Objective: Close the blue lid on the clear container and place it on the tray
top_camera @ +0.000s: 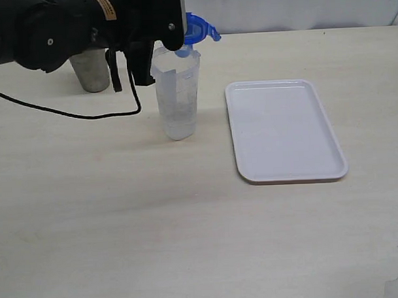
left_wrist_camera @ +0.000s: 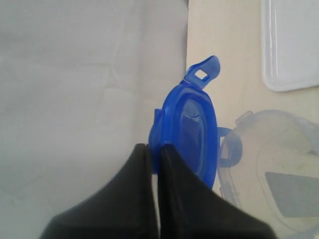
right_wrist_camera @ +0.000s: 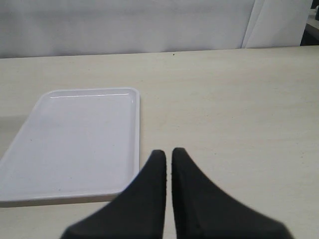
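The blue lid (top_camera: 199, 28) tilts over the upright clear container (top_camera: 178, 101), tray (top_camera: 283, 130) beside.

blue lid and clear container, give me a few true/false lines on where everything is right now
1. The left claw is shut on the edge of the blue lid. True.
2. The blue lid is snapped flat onto the clear container. False: the claw holds it tilted up by the container's rim, and it is not seated.
3. The clear container stands on the tray. False: it stands upright on the table, to the left of the tray in the exterior view.
4. The right claw is shut and holds nothing. True.
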You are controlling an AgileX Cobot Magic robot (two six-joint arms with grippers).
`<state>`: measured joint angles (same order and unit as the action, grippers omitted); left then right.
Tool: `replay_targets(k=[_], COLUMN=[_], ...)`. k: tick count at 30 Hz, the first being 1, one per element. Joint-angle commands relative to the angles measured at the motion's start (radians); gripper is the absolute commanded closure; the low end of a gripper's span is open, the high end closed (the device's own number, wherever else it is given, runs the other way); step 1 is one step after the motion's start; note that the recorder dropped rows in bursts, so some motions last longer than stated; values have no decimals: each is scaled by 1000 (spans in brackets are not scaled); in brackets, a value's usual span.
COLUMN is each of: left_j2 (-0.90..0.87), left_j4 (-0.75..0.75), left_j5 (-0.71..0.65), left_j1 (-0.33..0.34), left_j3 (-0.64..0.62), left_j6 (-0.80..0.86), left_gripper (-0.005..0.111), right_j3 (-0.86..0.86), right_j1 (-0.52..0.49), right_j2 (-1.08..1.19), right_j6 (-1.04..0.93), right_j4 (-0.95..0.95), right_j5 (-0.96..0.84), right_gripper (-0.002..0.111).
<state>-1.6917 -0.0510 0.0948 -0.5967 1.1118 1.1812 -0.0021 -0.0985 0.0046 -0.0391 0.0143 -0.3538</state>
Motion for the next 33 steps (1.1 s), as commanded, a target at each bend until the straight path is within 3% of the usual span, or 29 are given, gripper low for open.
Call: replay_targets(k=[1,10,19,33], left_j2=[12,12,12,17], left_j4=[62,62,71,71], left_j5=[37,109,112,16], left_j1=[-8,-6,62,38], left_j3=[7,7,7,7], left_j6=[-8,-1,3,18], left_gripper=[107,107,107,107], right_j3=[2,2,2,2], right_j1=[-4,-4,-4,-4], right_j2=[-5,-5,-5,-5], right_j6=[1,1,1,1], right_j4=[-1,-1,-1,-1], right_j5=[11,11,11,11], right_gripper=[104,104,104,104])
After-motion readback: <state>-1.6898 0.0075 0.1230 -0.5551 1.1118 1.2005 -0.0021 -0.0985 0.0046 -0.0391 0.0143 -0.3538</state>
